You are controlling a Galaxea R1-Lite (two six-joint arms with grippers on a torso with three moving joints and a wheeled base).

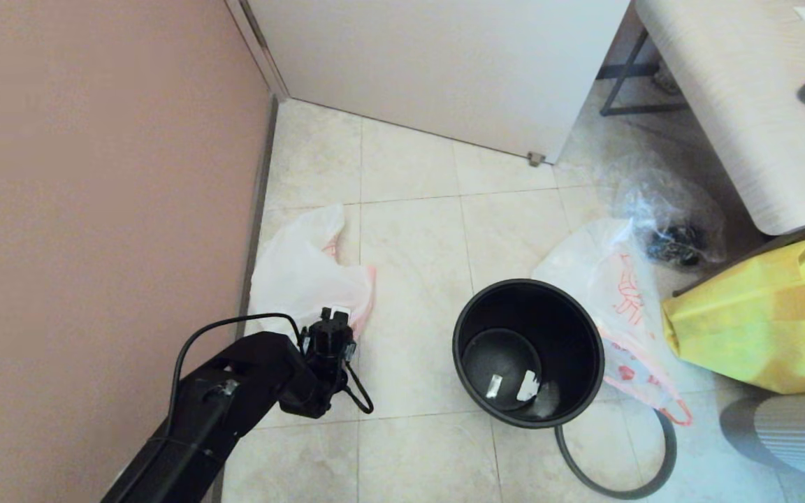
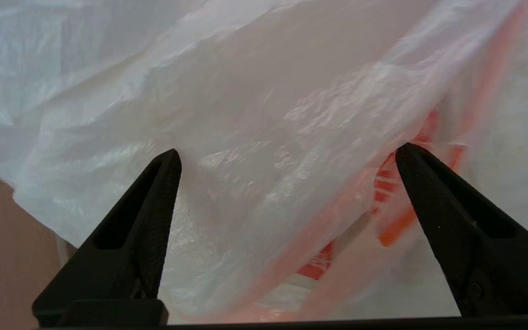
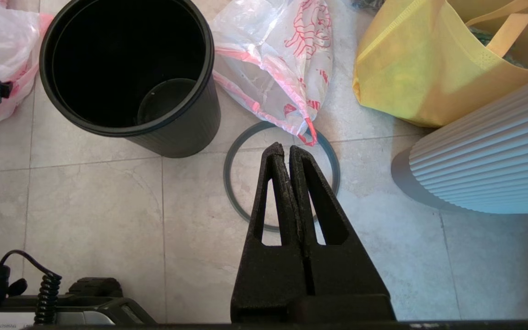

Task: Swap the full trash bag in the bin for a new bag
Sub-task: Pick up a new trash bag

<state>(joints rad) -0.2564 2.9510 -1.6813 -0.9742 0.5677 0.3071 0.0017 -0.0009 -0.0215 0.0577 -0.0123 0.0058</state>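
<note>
New bag (image 1: pixel 305 276): limp thin film on the floor at the bin's (image 1: pixel 528 349) nine o'clock; judged light, slippery, best pinched at the rim band. Left hand (image 2: pixel 287 156) is spread wide above it; right hand (image 3: pixel 287 151) is clenched, parked.

Bright, even light; left wrist view blurred at its edge.

1. A plain pinkish-brown wall (image 1: pixel 95 175) fills the left side of the head view.
2. A pale door or panel (image 1: pixel 437 63) closes the far side and meets that wall at a corner.
3. The floor (image 1: pixel 409 209) is glossy beige tile with thin grout lines.
4. A light wood-grain table (image 1: pixel 738 105) on dark metal legs stands at the far right.
5. A white ribbed object (image 3: pixel 488 151) rests on the floor near right.
</note>
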